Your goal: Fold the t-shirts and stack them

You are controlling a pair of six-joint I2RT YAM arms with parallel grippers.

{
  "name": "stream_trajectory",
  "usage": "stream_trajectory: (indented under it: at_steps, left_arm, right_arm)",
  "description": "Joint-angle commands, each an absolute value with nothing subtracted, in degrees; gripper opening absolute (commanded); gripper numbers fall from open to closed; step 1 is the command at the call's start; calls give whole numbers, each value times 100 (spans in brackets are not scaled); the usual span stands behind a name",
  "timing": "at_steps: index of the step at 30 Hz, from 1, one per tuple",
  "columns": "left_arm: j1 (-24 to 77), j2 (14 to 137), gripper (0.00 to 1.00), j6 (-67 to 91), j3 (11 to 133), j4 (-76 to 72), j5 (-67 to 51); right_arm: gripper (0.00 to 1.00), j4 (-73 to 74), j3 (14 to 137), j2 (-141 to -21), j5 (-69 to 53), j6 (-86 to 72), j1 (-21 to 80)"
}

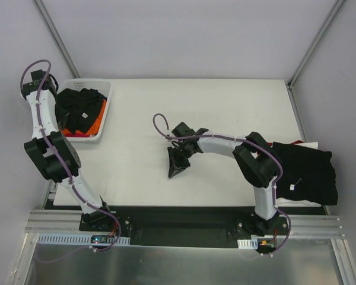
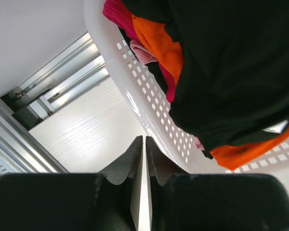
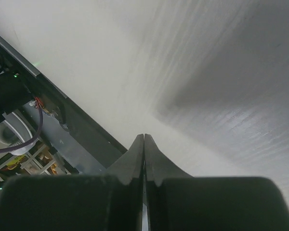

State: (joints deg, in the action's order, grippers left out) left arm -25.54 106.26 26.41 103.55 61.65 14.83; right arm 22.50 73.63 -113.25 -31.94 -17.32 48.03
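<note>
A white lattice basket (image 1: 92,82) at the table's back left holds crumpled t-shirts: black ones (image 1: 80,107) on top, an orange one (image 1: 98,122) under them. In the left wrist view the black cloth (image 2: 231,62), the orange shirt (image 2: 159,43) and a red one (image 2: 116,14) bulge over the basket wall (image 2: 149,101). My left gripper (image 2: 144,139) hangs just outside that wall, at the basket's left end (image 1: 44,88), jaws drawn together with nothing seen between them. My right gripper (image 1: 175,171) points down at bare table mid-field, shut and empty (image 3: 144,136). Folded black t-shirts (image 1: 308,172) lie at the table's right edge.
An aluminium rail (image 2: 62,77) runs along the table's left side beside the basket. The black base plate (image 3: 82,130) borders the table's near edge below my right gripper. Grey walls close in on both sides.
</note>
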Motion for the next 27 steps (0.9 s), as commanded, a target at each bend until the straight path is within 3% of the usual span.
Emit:
stream_trajectory:
  at_steps: [1, 4, 6, 11, 21, 25, 27]
  left_arm:
    - [-2207, 10002, 9, 2663, 10845, 6539, 1793]
    - [-2057, 9993, 44, 2707, 10662, 6530, 1680]
    - [-2030, 10054, 62, 2795, 10556, 6408, 1443]
    - [-1741, 10177, 87, 2637, 10318, 6038, 1063]
    - [-1705, 10643, 86, 2488, 10178, 5749, 1494]
    - [-1784, 10766, 79, 2391, 10169, 5528, 1529]
    - [-1845, 10863, 68, 2391, 10248, 5537, 1555]
  right_arm:
    - [1, 2635, 7918, -11355, -3410, -1302, 4658]
    - [1, 2820, 8015, -11338, -3463, -1134, 4570]
    - [1, 2865, 8042, -11320, -3472, -1073, 4509]
    - [1, 2795, 7911, -11285, -3463, -1081, 4491]
    - [1, 2567, 7655, -11101, -3349, -1204, 4456]
    - [1, 2549, 7594, -11101, -3366, -1213, 4386]
    - [1, 2549, 7567, -11092, -3375, -1213, 4342]
